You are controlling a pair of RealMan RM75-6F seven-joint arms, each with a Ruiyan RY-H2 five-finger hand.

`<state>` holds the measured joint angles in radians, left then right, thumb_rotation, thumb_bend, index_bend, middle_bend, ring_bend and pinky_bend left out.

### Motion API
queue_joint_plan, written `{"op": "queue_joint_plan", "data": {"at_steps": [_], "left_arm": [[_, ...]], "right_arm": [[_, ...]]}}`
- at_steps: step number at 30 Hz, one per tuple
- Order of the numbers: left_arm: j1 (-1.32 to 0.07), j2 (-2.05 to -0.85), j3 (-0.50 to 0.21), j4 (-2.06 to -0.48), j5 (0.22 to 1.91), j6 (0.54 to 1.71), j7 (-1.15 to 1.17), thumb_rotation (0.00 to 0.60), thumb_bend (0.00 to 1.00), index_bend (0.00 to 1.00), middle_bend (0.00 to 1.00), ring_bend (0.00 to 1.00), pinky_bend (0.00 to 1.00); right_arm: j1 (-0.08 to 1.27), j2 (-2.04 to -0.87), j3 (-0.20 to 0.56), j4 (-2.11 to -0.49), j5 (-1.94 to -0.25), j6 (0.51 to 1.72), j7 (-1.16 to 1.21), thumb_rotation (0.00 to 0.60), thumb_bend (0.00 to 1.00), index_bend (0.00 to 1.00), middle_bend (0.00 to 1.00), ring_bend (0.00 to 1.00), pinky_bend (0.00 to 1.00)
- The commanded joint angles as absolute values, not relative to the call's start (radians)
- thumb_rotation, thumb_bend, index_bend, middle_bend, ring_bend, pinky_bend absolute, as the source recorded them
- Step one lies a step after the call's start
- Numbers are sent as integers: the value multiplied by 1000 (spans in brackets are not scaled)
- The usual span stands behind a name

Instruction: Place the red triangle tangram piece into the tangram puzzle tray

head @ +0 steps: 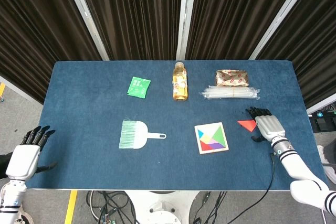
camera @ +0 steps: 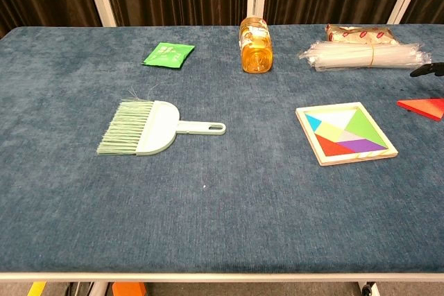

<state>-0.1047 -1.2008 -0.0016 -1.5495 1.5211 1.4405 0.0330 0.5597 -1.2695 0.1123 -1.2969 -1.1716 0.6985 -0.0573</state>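
Observation:
The red triangle [head: 244, 125] lies flat on the blue table, just right of the tangram tray [head: 211, 138], which holds several coloured pieces. My right hand [head: 265, 124] hovers at the triangle's right end with its dark fingers stretched out and its palm down, covering that corner. In the chest view the triangle [camera: 424, 107] rests at the right edge, the tray [camera: 345, 132] lies left of it, and only a dark fingertip [camera: 426, 69] of the right hand shows above it. My left hand [head: 27, 155] hangs open off the table's left front corner.
A pale green hand brush [head: 135, 134] lies left of the tray. Along the back are a green packet [head: 138, 86], an orange drink bottle [head: 180, 81] on its side, a bundle of clear plastic sticks [head: 231, 93] and a brown wrapped packet [head: 231, 77].

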Motion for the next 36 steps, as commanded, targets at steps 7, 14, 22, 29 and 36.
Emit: {"op": "queue_joint_plan", "data": {"at_steps": [7, 14, 22, 29, 36], "left_arm": [[-107, -1210, 2, -1538, 1517, 1429, 27, 600, 0, 163, 92, 23, 117], [-108, -1211, 2, -1538, 1519, 1429, 26, 600, 0, 162, 93, 23, 117], [-108, -1212, 3, -1536, 1518, 1429, 25, 600, 0, 162, 92, 23, 117], [-107, -1211, 2, -1537, 1519, 1432, 26, 600, 0, 162, 92, 23, 117], [-105, -1208, 3, -1538, 1517, 1433, 26, 600, 0, 162, 92, 23, 117]], "right_arm": [[583, -1286, 114, -1271, -1156, 685, -56, 600, 153, 133, 0, 0, 0], [590, -1292, 107, -1272, -1154, 685, -56, 600, 173, 251, 0, 0, 0], [593, -1292, 101, -1271, -1144, 690, -62, 600, 181, 293, 0, 0, 0], [597, -1291, 96, -1269, -1134, 687, -66, 600, 184, 293, 0, 0, 0], [596, -1290, 92, -1266, -1124, 691, -71, 600, 183, 293, 0, 0, 0]]}}
